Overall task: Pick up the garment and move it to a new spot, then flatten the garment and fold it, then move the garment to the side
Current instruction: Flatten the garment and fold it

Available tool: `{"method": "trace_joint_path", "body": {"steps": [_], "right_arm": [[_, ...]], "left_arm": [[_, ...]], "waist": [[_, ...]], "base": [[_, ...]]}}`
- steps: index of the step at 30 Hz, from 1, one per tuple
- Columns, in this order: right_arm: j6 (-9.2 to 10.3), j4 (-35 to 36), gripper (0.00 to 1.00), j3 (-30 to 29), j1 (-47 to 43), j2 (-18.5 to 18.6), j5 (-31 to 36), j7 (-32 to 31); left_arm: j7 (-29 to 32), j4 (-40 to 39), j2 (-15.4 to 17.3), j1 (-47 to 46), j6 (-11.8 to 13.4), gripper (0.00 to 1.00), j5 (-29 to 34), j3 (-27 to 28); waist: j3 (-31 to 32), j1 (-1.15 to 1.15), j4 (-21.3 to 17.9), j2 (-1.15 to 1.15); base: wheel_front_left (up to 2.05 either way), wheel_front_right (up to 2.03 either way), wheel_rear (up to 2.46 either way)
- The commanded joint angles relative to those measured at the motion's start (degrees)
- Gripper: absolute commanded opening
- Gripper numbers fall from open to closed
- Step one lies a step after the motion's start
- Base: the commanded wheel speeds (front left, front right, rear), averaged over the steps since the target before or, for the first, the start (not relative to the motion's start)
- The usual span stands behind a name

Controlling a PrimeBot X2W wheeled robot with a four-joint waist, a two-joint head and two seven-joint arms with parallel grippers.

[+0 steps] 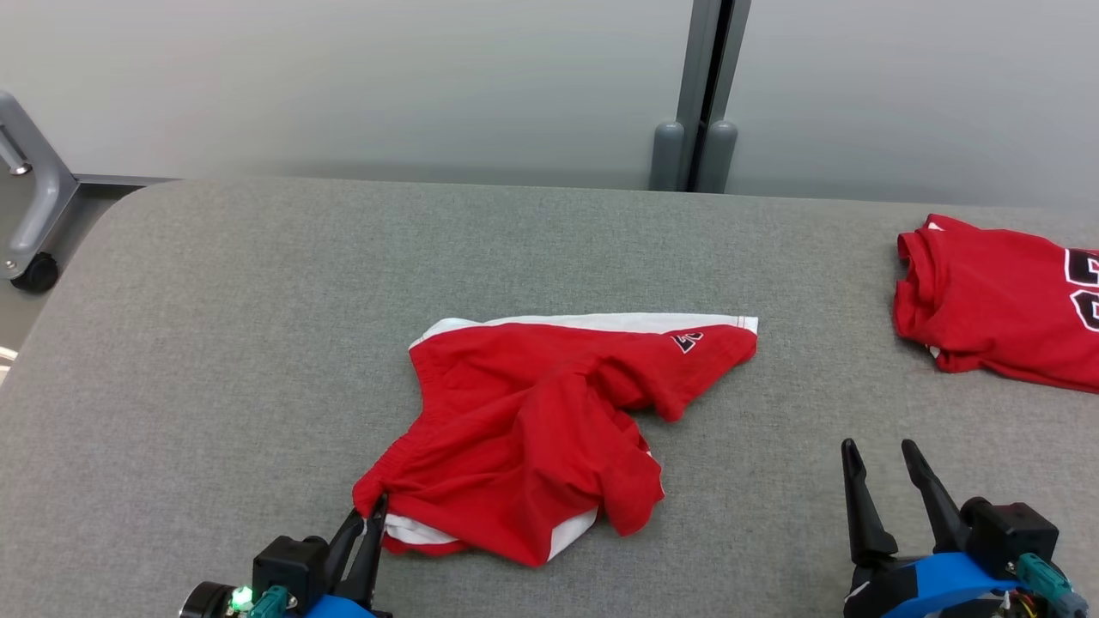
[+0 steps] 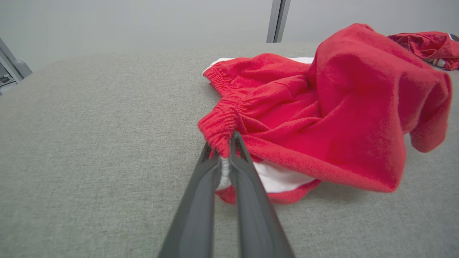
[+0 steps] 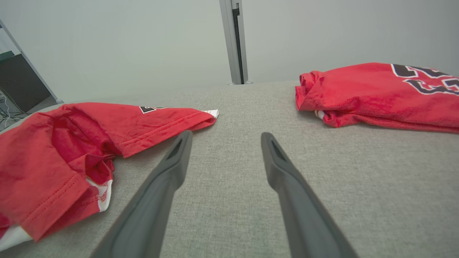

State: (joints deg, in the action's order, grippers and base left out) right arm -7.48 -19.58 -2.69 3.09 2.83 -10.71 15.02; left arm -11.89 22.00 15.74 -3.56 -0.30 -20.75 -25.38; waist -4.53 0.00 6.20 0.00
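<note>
The left hand (image 2: 220, 145) pinches the stretchy corner of the red shorts (image 1: 532, 412). The shorts lie crumpled in the middle of the gray counter (image 1: 215, 343). The right hand (image 1: 879, 446) has its fingers wide apart and holds nothing. Off to its side lies a red shirt (image 1: 987, 300), maybe folded.

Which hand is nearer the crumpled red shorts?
Left. The left hand grips the shorts by the elastic waistband; the right hand hangs open, apart from them, on the robot's right.

This looks like a robotics lab or test room. A grey fabric-covered tabletop (image 1: 215, 326) stands against plain pale wall panels (image 1: 343, 77) joined by a grey metal post (image 1: 708, 77), a castered metal frame (image 1: 47, 197) beside it.
</note>
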Motion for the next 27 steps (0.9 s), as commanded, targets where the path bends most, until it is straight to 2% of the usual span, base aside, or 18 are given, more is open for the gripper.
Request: {"method": "trace_joint_path", "body": {"steps": [1,2,9,18,23,27], "right_arm": [[-0.03,-0.27,1.0,-0.11,-0.05,0.13,0.09,0.21],[-0.03,-0.59,1.0,0.07,-0.09,0.13,0.04,0.2],[-0.03,-1.39,1.0,0.43,-0.5,0.13,-0.51,0.21],[-0.03,-1.43,1.0,0.25,-1.16,0.13,-0.47,0.2],[-0.03,-1.71,1.0,0.62,-1.78,0.13,-0.8,0.2],[-0.03,-2.0,1.0,0.93,-2.11,0.13,-0.79,0.21]], "left_arm": [[-0.04,-0.48,-0.22,0.27,0.12,0.25,-0.45,0.03],[-0.31,-0.71,-0.44,0.61,0.06,1.0,-0.71,0.09],[-3.08,-3.36,-2.2,0.83,1.2,1.0,-0.73,2.6],[-3.34,-13.98,-4.07,3.95,3.94,1.0,5.26,14.62],[-3.35,-17.13,-5.54,6.7,3.46,1.0,8.46,20.67],[-3.35,-17.46,-7.05,8.17,1.8,1.0,10.32,24.22]], "waist": [[0.08,0.0,0.16,0.0],[0.19,0.0,0.26,0.0],[1.58,0.0,0.48,0.0],[2.58,0.0,0.81,0.0],[2.96,0.0,1.04,0.0],[2.91,0.0,1.15,0.0]], "base": [[0.0,0.0,0.0],[0.0,0.0,0.0],[0.0,0.0,0.0],[0.0,0.0,0.0],[0.0,0.0,0.0],[0.0,0.0,0.0]]}}
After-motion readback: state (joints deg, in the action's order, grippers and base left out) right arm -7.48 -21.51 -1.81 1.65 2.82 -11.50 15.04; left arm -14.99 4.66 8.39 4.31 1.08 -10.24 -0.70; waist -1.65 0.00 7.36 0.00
